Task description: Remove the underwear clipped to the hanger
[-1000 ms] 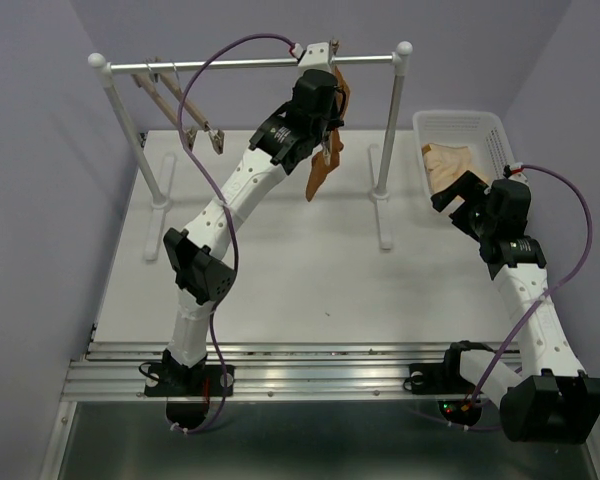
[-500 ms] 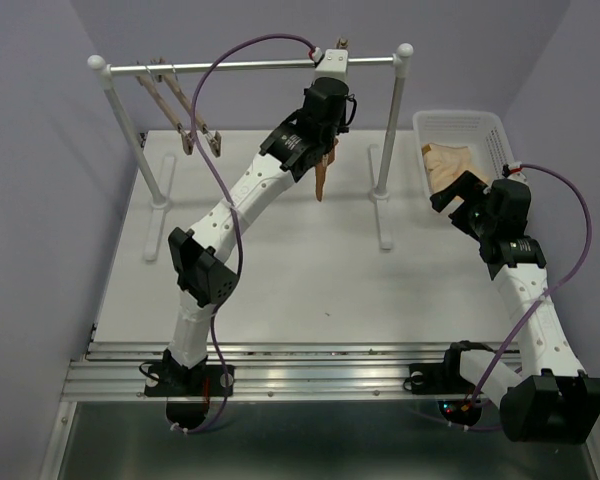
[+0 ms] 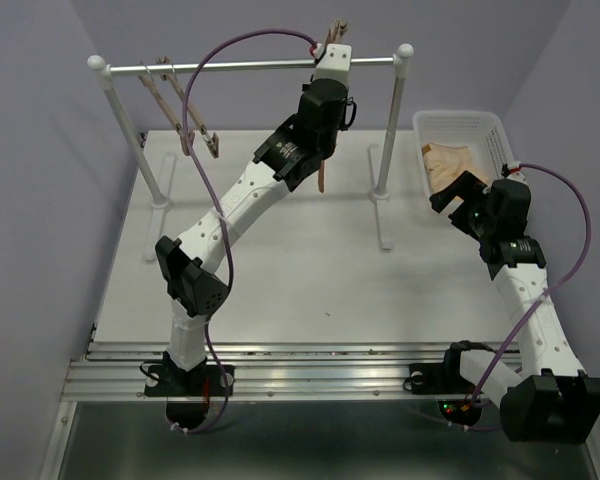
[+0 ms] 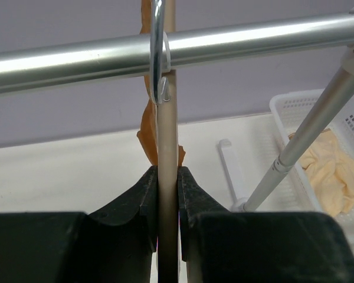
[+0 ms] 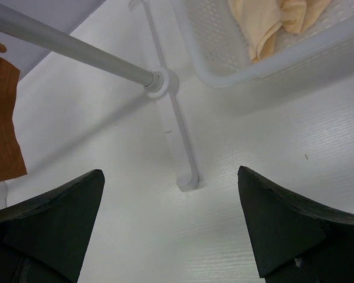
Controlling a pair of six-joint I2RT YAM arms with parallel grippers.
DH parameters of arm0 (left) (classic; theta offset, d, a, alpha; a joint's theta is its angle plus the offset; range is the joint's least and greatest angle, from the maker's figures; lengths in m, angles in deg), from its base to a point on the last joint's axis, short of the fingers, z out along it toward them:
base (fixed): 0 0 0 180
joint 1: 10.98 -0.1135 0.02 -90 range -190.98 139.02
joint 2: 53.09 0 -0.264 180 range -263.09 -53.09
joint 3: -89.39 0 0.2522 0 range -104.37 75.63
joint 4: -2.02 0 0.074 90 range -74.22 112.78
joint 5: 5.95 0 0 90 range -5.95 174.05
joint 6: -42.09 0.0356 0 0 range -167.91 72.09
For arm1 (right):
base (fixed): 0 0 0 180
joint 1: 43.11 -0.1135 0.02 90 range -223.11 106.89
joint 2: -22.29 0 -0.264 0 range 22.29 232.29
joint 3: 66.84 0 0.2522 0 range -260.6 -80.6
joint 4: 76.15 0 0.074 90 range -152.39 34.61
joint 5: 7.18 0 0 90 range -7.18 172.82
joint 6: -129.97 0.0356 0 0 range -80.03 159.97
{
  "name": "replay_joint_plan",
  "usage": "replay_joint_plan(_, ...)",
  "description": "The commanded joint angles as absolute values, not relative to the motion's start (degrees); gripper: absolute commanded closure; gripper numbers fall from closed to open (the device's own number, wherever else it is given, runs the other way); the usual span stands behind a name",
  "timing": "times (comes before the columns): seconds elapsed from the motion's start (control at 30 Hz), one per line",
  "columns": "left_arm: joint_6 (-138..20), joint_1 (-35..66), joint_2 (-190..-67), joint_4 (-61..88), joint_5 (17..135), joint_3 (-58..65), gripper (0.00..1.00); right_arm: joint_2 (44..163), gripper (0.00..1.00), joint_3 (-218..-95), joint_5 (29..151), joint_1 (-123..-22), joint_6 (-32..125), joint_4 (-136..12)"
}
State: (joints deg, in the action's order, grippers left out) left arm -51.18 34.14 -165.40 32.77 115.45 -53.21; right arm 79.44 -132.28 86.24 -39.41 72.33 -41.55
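Observation:
The hanger (image 4: 167,135) shows edge-on as a slim light-wood bar, and its wire hook (image 4: 158,47) sits over the metal rail (image 4: 242,41). My left gripper (image 4: 167,172) is shut on the bar, one finger against each face. The rust-orange underwear (image 4: 146,132) hangs behind the bar. From above it is a narrow strip (image 3: 323,176) below my left gripper (image 3: 333,58) at the rail. My right gripper (image 5: 171,194) stands open and empty above the table, near the basket; the underwear (image 5: 1,118) shows at that view's left edge.
Two bare wooden clip hangers (image 3: 185,112) hang at the rail's left end. A white basket (image 3: 490,128) at the right holds a peach-beige cloth (image 3: 448,160). The rack's right post (image 3: 388,140) and its foot (image 5: 178,135) stand between the two arms.
My left gripper has risen toward the rail with the hanger. The hanger has turned edge-on, so the underwear now shows as a thin strip. The right arm has not moved.

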Motion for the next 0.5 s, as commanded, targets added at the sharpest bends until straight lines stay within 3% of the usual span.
replay_joint_plan(0.0, -49.49, 34.63, -159.88, 27.38, 118.06, -51.47, 1.0, 79.07, 0.0, -132.63, 86.95, -39.24, 71.26, -44.9)
replay_joint_plan(0.47, -51.78, 35.69, -154.52, 27.91, 116.31, -41.28, 1.0, 79.42, 0.0, -132.37, 88.18, -39.24, 71.35, -44.9)
